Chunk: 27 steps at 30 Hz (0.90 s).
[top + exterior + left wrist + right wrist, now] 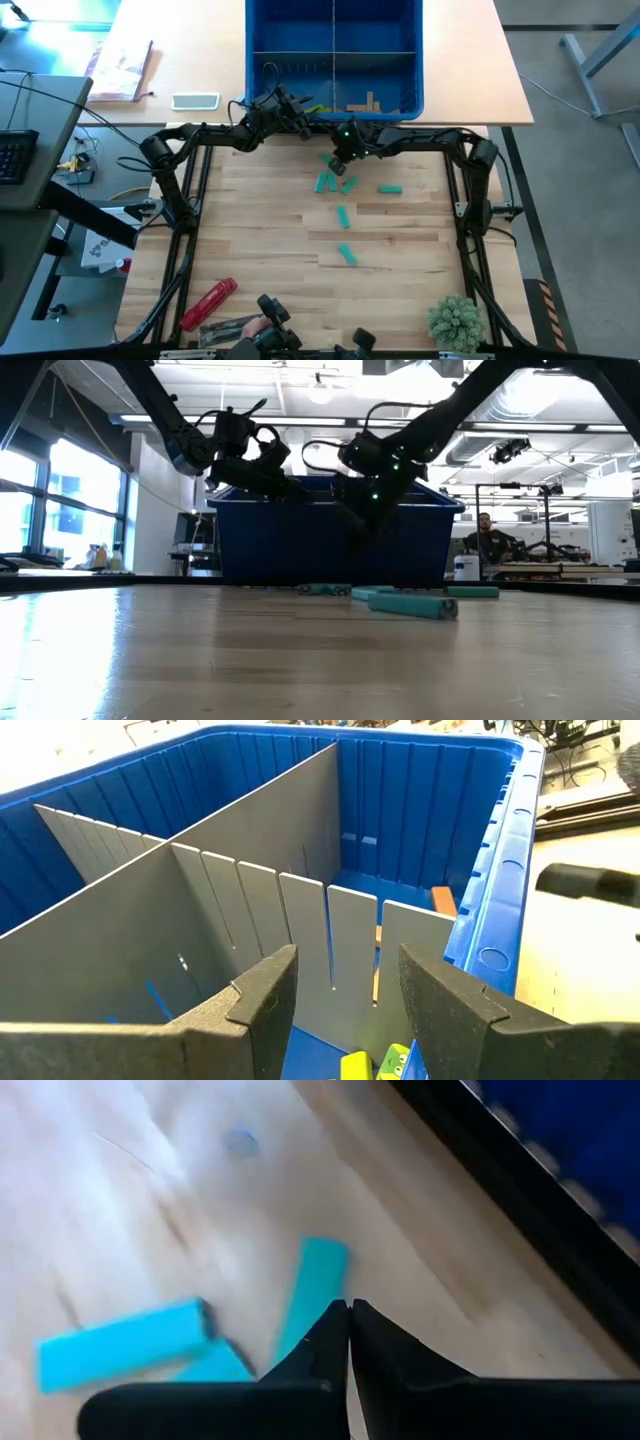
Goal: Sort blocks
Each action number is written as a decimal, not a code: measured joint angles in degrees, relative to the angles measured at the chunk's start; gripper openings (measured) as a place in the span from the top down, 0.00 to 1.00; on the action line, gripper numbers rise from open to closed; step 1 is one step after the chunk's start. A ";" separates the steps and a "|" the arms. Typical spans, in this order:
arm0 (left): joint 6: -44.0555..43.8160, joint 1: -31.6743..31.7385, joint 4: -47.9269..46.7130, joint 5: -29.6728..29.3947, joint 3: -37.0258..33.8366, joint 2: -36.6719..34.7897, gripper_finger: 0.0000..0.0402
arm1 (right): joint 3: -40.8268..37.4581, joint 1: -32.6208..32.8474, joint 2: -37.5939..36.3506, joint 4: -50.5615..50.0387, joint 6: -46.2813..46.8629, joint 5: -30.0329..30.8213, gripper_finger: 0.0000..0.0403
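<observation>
Several teal blocks (343, 216) lie flat on the wooden table (260, 230), seen low across it as teal blocks (412, 605). My right gripper (338, 166) hangs shut and slanting down just above the far ones (120, 1342), with nothing between its fingers. My left gripper (345, 990) is held level and open over the near edge of the blue divided bin (333, 50), holding nothing. Lime blocks (378, 1064) lie in the bin compartment below it, and tan blocks (365, 102) lie in the compartment to their right.
A red cylindrical tool (208, 303) lies at the near left, and a small green plant (455, 320) stands at the near right. The bin's grey dividers (250, 870) stand upright in front of my left gripper. A person (487, 540) sits in the room beyond.
</observation>
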 joint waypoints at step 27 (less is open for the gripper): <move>0.20 -0.94 1.04 -0.43 -0.04 0.09 0.61 | 1.34 3.29 -21.15 -7.65 -14.16 7.24 1.00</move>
